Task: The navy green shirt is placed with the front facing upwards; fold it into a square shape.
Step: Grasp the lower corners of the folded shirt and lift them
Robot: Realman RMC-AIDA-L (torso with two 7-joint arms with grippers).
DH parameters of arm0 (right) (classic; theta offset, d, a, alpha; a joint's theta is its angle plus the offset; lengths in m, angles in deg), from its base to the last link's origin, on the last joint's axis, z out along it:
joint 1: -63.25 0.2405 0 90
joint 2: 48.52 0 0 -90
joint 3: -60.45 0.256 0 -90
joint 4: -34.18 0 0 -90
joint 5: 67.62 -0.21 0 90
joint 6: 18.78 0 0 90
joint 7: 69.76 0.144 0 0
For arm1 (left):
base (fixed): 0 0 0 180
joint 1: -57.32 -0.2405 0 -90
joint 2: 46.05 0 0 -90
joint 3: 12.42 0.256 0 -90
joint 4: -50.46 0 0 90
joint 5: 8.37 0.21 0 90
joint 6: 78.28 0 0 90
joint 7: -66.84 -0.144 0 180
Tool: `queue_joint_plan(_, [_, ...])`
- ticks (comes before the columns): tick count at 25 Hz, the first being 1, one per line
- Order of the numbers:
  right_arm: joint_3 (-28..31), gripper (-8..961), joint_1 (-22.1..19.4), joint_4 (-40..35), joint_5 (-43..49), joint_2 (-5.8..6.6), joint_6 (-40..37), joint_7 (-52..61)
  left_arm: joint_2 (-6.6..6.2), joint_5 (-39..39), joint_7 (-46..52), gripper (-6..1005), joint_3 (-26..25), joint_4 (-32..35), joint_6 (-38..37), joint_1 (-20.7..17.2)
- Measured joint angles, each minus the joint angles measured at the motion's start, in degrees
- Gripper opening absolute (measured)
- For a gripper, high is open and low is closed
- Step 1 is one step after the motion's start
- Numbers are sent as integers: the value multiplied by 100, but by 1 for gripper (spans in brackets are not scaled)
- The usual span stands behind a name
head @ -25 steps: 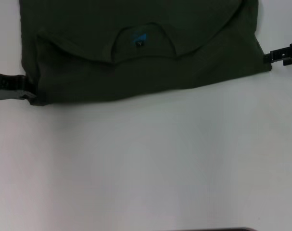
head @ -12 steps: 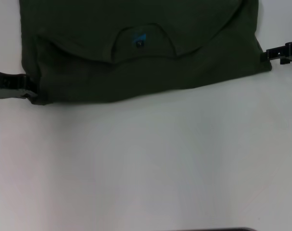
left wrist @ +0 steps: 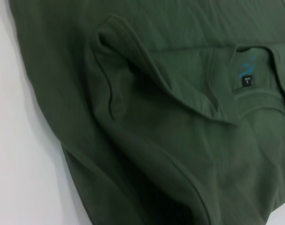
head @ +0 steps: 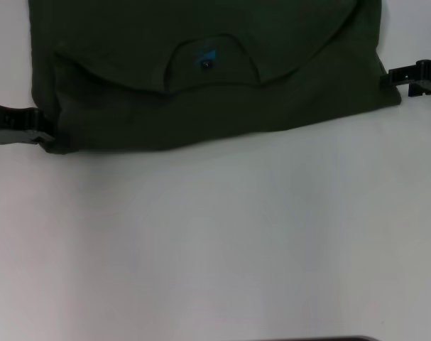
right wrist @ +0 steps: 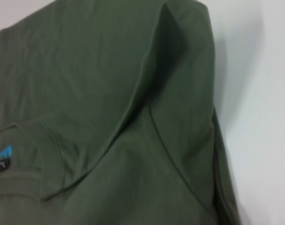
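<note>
left gripper (head: 37,131): sat at the left edge of the head view, a little above mid-height, its black tip meeting the lower left corner of the shirt (head: 201,64). whether its fingers were spread or closed on the cloth could not be told; the wrist view showed none of them.

right gripper (head: 394,77): sat at the right edge of the head view, in the upper part of the frame, its black tip touching or just beside the shirt's right edge. finger spacing could not be told here either.

shirt: dark olive green, spread across the upper part of the head view and running off the top edge. it lay flat on the table (head: 215,241), partly folded, with a curved fold edge crossing it from left to right. the crew neck opening (head: 211,64) sat near the centre, a small black tag (left wrist: 246,81) with blue marking inside it. the lower hem ran slanted, lower at the left end than at the right. no chest print was visible.

left wrist view: showed bunched, creased folds of the cloth, with the neck and tag at the upper right of the frame.

right wrist view: showed a raised fold ridge along the shirt's edge, the tag at the left edge of the frame.

table: white, plain, filling the lower part of the head view.
</note>
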Motion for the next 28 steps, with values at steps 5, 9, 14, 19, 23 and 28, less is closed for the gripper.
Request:
queue_joint_plan(5, [-17,777,3,0,-127,-32,42,7,0,0,-4,44,-1,0,2,2])
queue_joint_plan(9, [-71,776,28,65,-131,-61,129,-17,0,0,-5,44,-1,0,2,5])
queue_joint_plan(14, [-81,775,64,190,-117,-90,226,-61,0,0,-8,44,-2,0,2,8])
queue_joint_plan(19, [-111,775,77,212,-116,-113,281,-69,5,0,-15,43,-2,0,2,11])
queue_joint_plan(23, [-149,774,80,213,-116,-142,301,-77,14,0,-15,43,0,0,2,18])
queue_joint_plan(28, [-243,774,113,220,-115,-187,289,-79,17,-7,-15,43,0,2,0,25])
